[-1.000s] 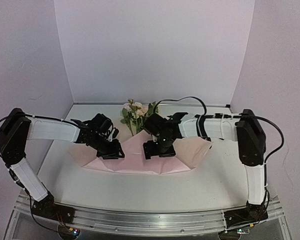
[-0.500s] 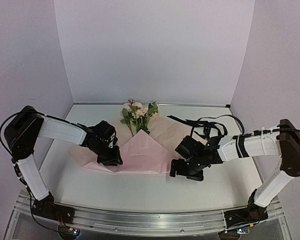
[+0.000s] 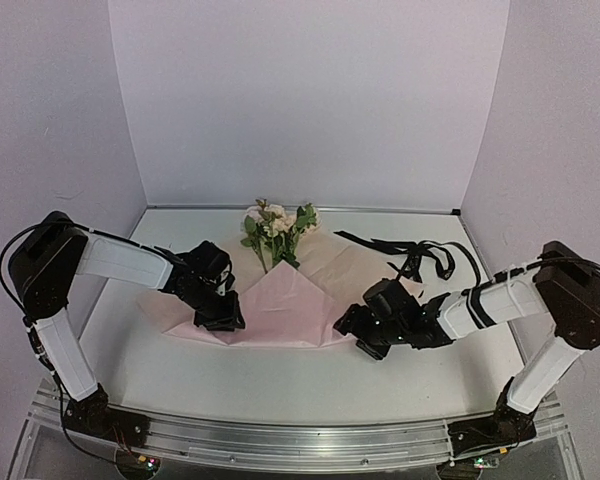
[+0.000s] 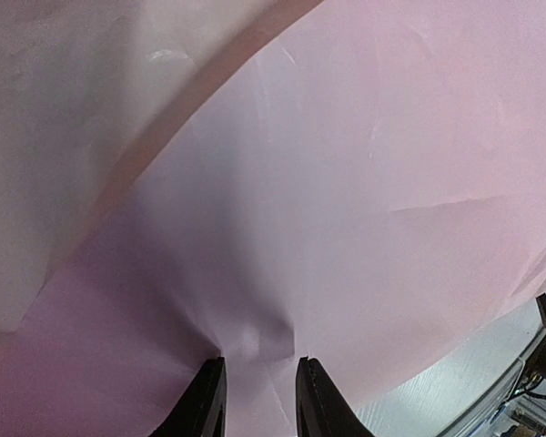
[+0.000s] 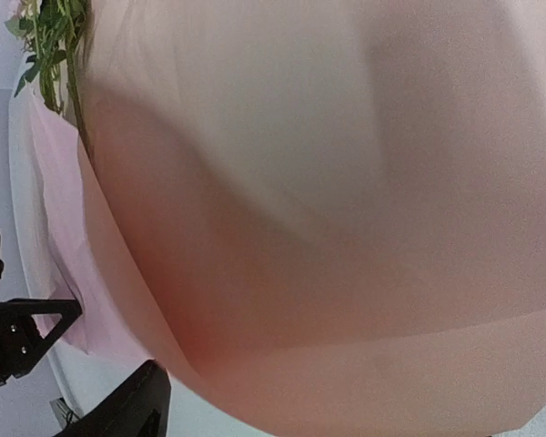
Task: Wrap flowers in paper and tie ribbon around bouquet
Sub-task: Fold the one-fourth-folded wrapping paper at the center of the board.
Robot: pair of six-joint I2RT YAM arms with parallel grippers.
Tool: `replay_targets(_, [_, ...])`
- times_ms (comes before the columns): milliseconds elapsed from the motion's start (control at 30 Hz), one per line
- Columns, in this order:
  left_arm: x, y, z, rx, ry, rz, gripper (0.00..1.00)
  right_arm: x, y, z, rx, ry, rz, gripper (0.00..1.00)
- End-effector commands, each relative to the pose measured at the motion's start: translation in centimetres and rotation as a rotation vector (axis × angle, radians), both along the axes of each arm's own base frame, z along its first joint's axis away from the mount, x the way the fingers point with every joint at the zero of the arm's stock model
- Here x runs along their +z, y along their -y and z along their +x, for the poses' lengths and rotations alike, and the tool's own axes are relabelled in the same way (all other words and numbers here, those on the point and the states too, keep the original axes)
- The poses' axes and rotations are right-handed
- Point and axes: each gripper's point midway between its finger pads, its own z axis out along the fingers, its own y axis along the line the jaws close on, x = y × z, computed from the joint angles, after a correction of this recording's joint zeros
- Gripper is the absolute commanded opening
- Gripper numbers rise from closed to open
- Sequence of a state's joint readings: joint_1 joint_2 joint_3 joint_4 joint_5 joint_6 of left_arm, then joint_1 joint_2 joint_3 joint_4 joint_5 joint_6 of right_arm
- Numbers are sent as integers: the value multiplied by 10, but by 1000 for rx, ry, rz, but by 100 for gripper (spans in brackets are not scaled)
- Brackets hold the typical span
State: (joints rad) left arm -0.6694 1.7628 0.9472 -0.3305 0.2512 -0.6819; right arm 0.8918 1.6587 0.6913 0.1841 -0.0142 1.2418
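Paper (image 4: 364,182) in left end effector (image 4: 259,366)

Thin, matt paper (image 4: 364,164), softly creased, is recorded between the left gripper (image 4: 257,369) tips. Its fingers (image 4: 205,405) are noted as smooth black plastic.

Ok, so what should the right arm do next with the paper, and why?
Probably close the right gripper on the near right edge of the paper and lift it toward the flowers. The left gripper pinches the left fold, while the right side lies flat and the right gripper sits low at its edge; whether it grips yet is unclear.
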Motion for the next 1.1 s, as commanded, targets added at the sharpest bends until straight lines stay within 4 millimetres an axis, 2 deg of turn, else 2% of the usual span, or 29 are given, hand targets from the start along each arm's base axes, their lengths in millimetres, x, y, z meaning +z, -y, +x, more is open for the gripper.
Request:
replay_targets(0, [-14,-13,3,32,-19,59,28,-36,37,-12,-93,-55,-93,68])
replay_targets(100, [-15,-15,4,33,-24,62,28,-40,52,-16,-120,-38,-120,65])
replay_targets(300, [-15,-17,5,34,-27,64,28,-36,66,-15,-139,28,-129,64])
replay_targets(433, [-14,-17,6,32,-26,64,28,-35,62,-11,-127,53,-118,57])
replay_targets(567, [-14,-18,7,34,-28,64,28,-31,69,-8,-132,97,-136,46])
replay_targets(667, [-14,-18,6,32,-30,59,28,-22,69,-5,-109,137,-155,37])
replay_targets(833, [-13,-18,6,30,-27,61,29,-2,56,-2,-37,188,-202,18])
replay_targets(967, [-12,-17,7,29,-26,55,29,19,47,-1,3,245,-261,10])
replay_targets(1067, [-11,-16,6,25,-25,49,29,42,39,-1,35,302,-302,8])
